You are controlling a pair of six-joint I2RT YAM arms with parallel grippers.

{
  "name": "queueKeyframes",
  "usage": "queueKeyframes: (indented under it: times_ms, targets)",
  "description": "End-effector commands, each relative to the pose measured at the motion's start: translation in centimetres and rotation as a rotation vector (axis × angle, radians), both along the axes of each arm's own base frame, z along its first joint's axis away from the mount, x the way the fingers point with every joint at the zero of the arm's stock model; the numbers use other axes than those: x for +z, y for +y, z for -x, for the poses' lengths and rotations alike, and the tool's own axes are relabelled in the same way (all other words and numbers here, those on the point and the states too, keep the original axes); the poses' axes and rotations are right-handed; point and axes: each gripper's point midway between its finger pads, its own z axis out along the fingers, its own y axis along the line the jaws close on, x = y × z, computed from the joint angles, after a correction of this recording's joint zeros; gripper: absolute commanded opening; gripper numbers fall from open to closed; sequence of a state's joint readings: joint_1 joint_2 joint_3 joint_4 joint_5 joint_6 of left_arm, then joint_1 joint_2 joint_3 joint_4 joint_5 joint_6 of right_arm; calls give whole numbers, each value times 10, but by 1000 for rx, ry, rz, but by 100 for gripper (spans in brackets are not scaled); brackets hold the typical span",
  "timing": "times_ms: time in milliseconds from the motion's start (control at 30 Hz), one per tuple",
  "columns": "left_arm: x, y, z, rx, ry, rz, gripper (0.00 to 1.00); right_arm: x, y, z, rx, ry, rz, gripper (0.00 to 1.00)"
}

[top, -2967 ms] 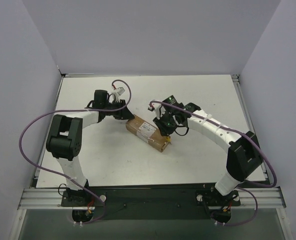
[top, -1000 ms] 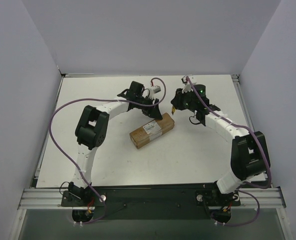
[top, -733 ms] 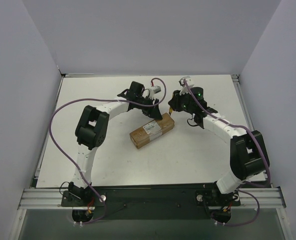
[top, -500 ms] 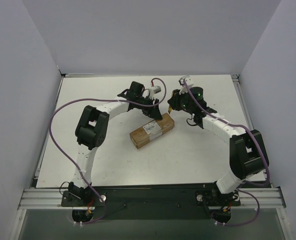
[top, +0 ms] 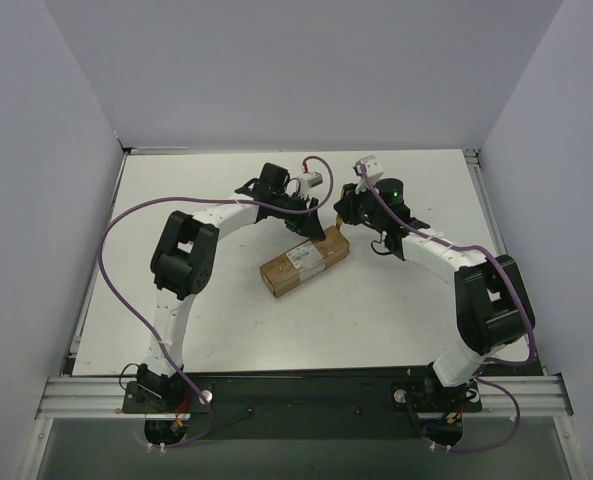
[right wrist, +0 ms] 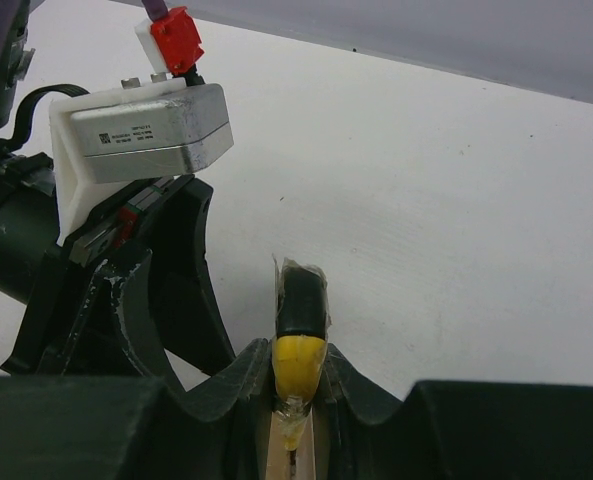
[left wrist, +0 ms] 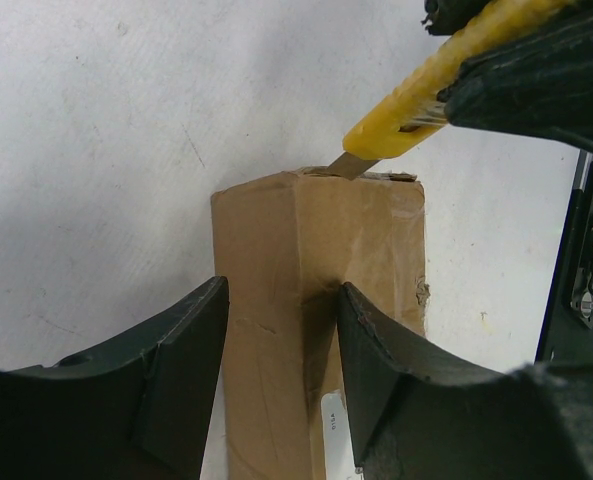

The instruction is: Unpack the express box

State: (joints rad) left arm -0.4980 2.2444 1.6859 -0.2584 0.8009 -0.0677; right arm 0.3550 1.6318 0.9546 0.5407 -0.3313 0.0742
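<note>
The express box (top: 304,260), a brown carton with a white label on top, lies slanted mid-table. My left gripper (top: 318,229) straddles its far right end. In the left wrist view its fingers (left wrist: 181,375) are part open at the box (left wrist: 276,290). My right gripper (top: 344,212) is just beyond that end, shut on the yellow-black utility knife (right wrist: 298,330). In the left wrist view the knife (left wrist: 426,95) comes in from the upper right. Its blade tip (left wrist: 351,165) touches the top edge of the box's end flap.
The white table (top: 226,320) is enclosed by grey walls on three sides. The left wrist's white camera block (right wrist: 141,130) sits close to the left of my right gripper. Purple cables (top: 126,230) loop off both arms.
The box has been turned and my left arm has reached across to grip it. Over the last second my right gripper has edged left, bringing the knife to the box's end. The box stays still.
</note>
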Motion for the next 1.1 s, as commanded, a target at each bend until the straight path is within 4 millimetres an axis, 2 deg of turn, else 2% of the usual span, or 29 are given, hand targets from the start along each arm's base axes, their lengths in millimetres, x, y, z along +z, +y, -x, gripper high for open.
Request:
queueKeyframes:
  times_ms: [0,300,567,1067]
  targets:
    - [-28,10,17,-4,52,-94,56,18,9,-5,52,-99,-8,0]
    - [-29,10,17,-2,56,-94,56,21,7,-5,48,-106,-19,0]
    - [-30,10,16,-2,58,-94,56,32,2,-15,25,-125,-29,0]
    - [-30,9,13,5,57,-86,55,28,4,-11,36,-99,-58,0]
